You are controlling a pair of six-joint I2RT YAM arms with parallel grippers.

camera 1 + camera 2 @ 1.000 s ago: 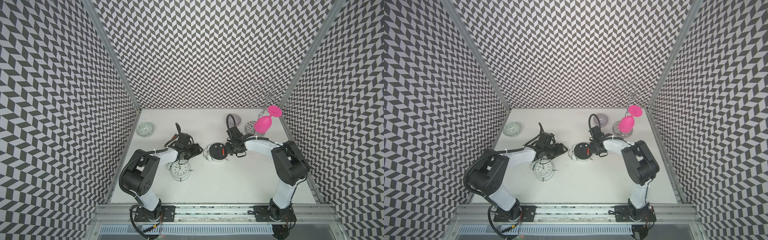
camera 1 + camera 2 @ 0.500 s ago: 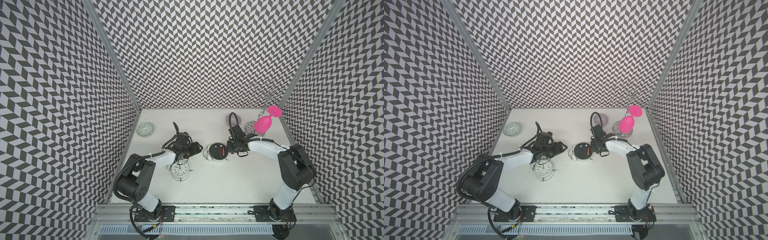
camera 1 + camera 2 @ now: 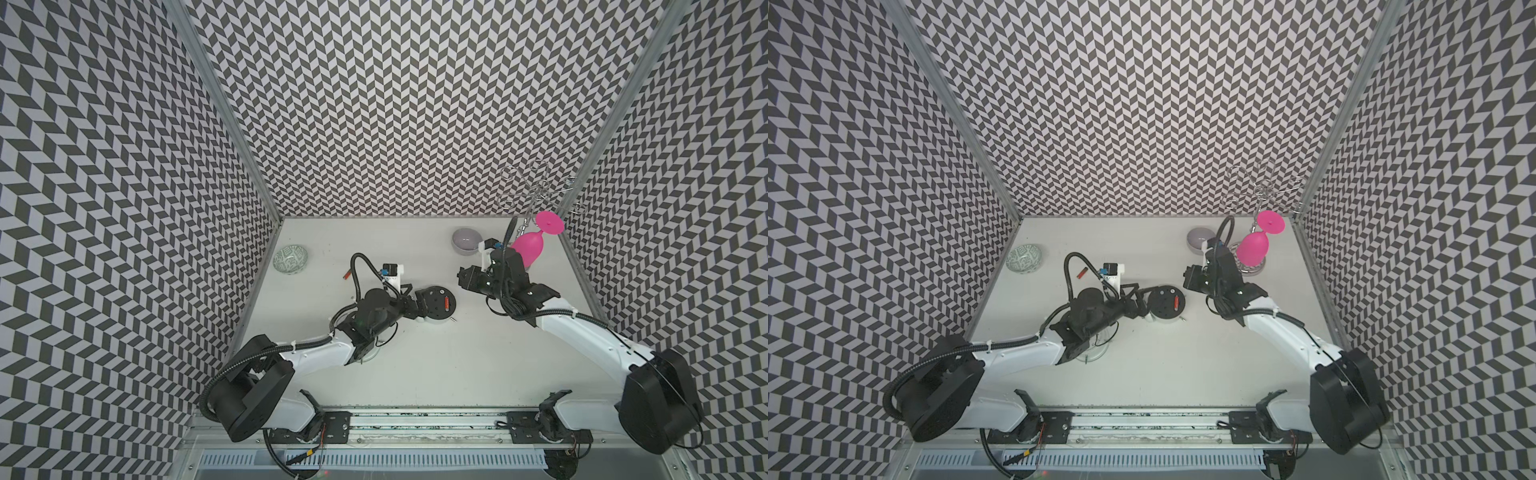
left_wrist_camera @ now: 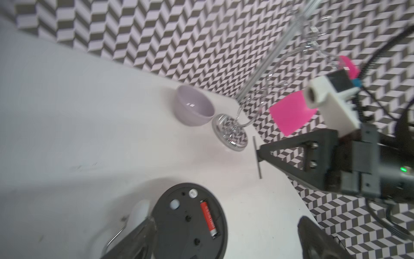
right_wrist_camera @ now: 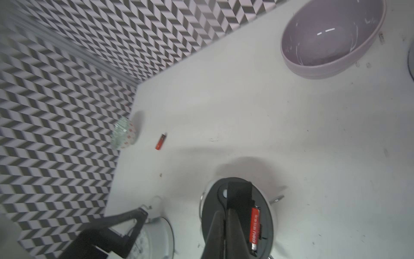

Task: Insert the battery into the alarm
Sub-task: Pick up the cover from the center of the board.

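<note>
— Taking the top views first: where is the battery located, and how are the jaws set?
— In both top views the battery (image 3: 446,304) is seen lying in the slot on the black back of the alarm (image 3: 430,311), which rests back-up near the middle of the table (image 3: 457,374). The left gripper (image 3: 415,306) is raised beside the alarm, jaws wide apart and clamped on nothing. The right gripper (image 3: 461,279) is raised just beside the alarm, jaws pressed together on a thin black plate.
— What is added by the left wrist view?
— The battery is shown lengthwise in its slot; whether it is fully seated cannot be told. The alarm is judged light and rigid, with a smooth shell liable to slide, so it should be steadied by the rim. The battery is judged small, stiff and prone to rolling; any pressure should be applied at mid-length. A lilac bowl (image 4: 193,108) and a pink glass (image 4: 291,114) hung on a wire rack (image 4: 230,134) are seen well apart from the alarm.
— And by the right wrist view?
— A spare battery (image 5: 160,141) is seen loose on the table near a patterned bowl (image 5: 124,133), well apart from the alarm. A second clock (image 5: 161,233) lies just beside the alarm, under the left arm; it is judged the nearest obstruction.
</note>
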